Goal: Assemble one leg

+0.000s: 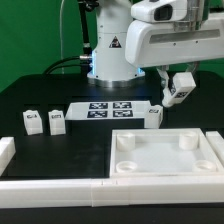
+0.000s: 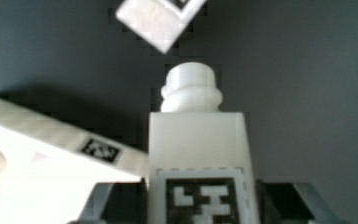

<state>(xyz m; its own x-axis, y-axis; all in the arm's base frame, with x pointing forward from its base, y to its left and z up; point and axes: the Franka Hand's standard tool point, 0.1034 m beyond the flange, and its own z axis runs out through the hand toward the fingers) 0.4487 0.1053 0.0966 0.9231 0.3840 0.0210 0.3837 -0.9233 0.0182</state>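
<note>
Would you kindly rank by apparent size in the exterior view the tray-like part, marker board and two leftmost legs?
1. tray-like part
2. marker board
3. leftmost leg and second leg, alike, unranked.

Smooth white plastic leg (image 2: 202, 140); matt black table (image 1: 40, 95).

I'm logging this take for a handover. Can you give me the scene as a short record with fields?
gripper: shut on the held leg, above the table
held leg: round peg end points away from the wrist, one tag faces the wrist camera
loose legs: three on the table; two at the exterior view's left, one by the marker board's right end
marker board: flat on the table
tray-like part: on the table, visible corner sockets empty
</note>
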